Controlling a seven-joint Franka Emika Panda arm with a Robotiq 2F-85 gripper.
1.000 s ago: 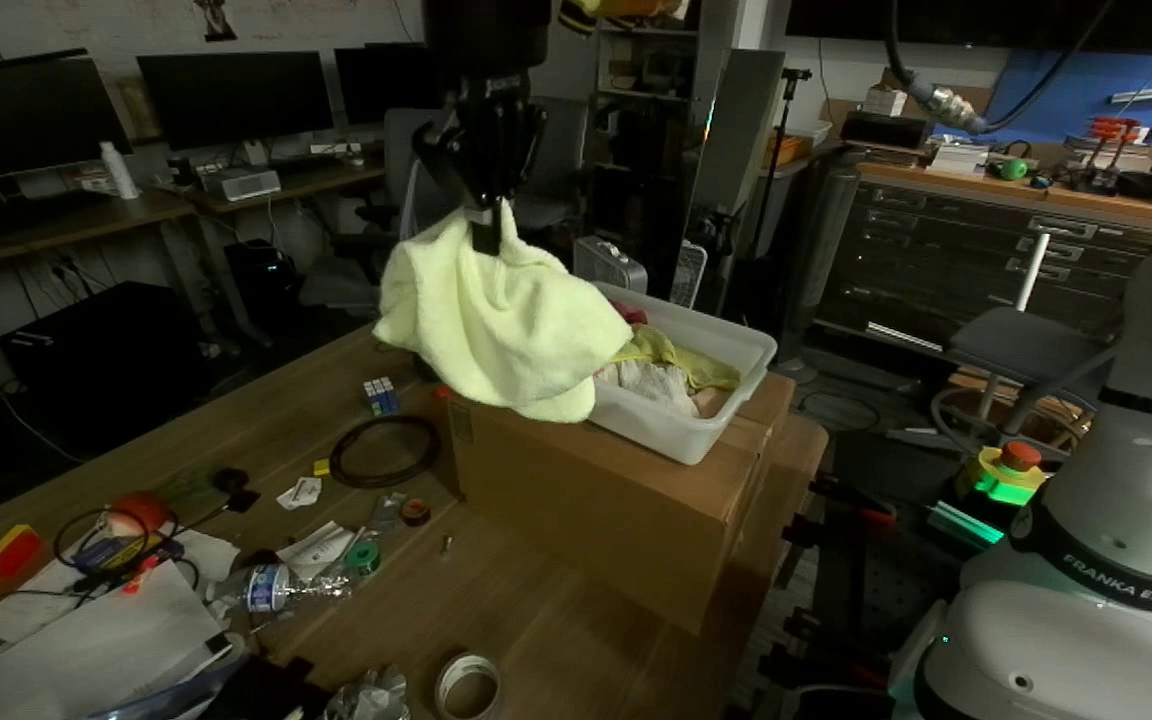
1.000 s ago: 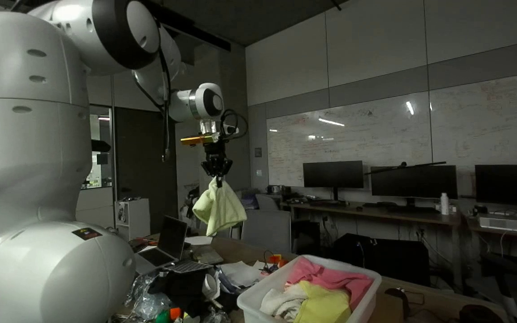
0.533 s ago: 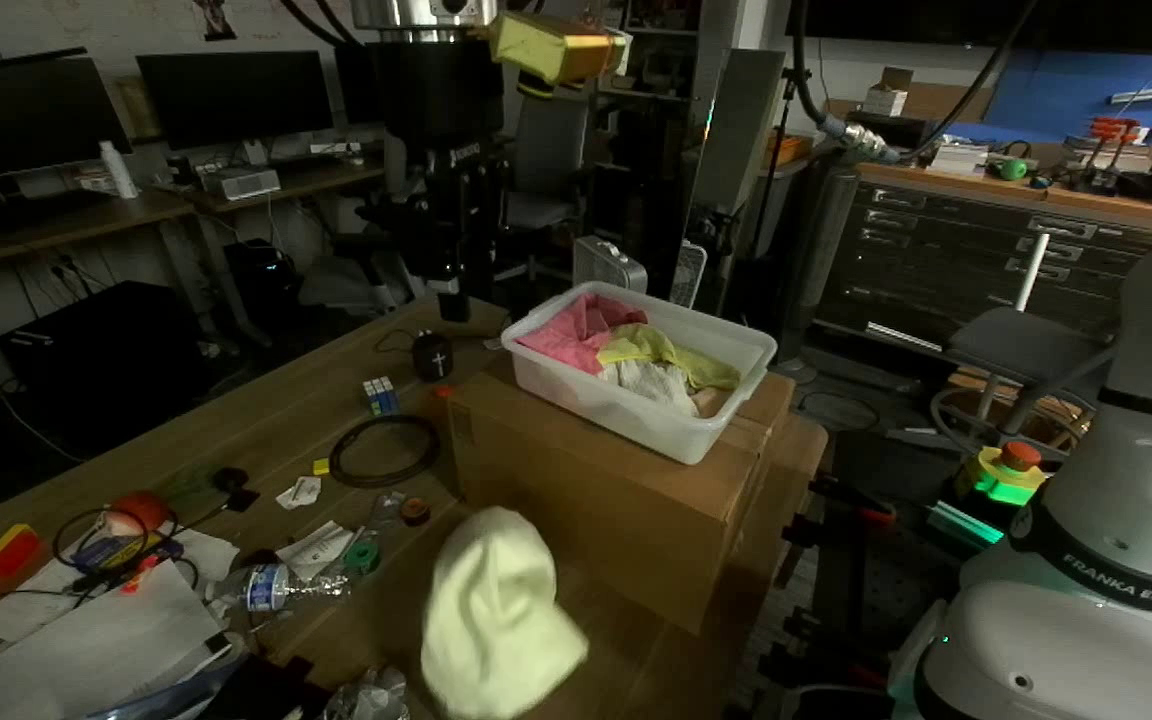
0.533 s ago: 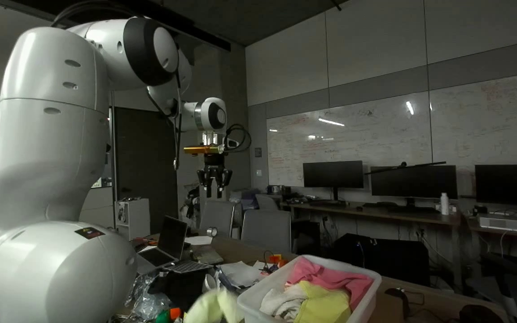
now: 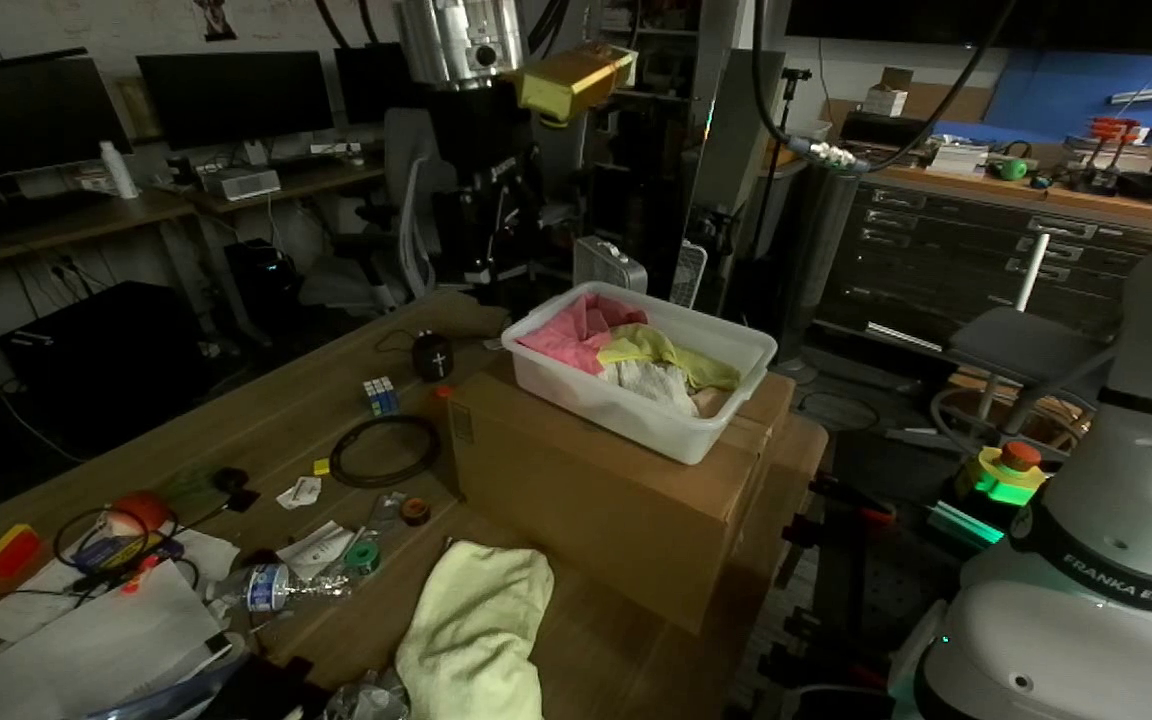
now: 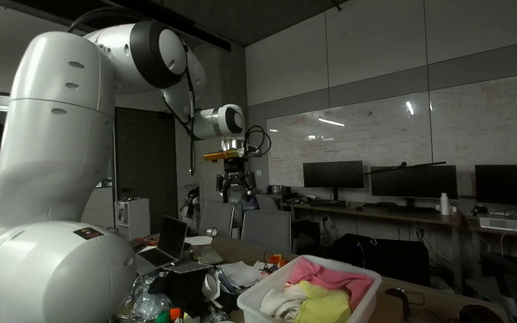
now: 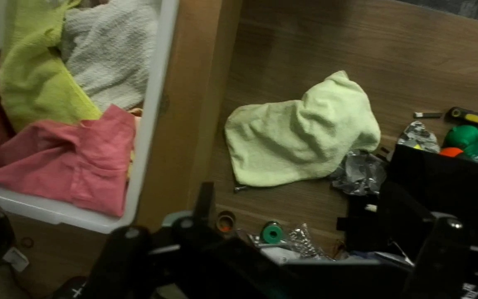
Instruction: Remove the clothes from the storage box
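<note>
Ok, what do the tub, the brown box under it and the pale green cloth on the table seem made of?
Tub: probably plastic; smooth, milky white, rounded corners.
Brown box: likely cardboard, from its matte faces and straight creased edges.
Cloth: fabric; matte, slightly fuzzy, soft folds; exact fibre unclear.

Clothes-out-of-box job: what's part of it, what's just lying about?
Job:
storage box
pink cloth, yellow cloth, whitish cloth, inside it
pale green cloth, already out
open pincer

Lying about:
puzzle cube
plastic bottle
green roll
laptop
</note>
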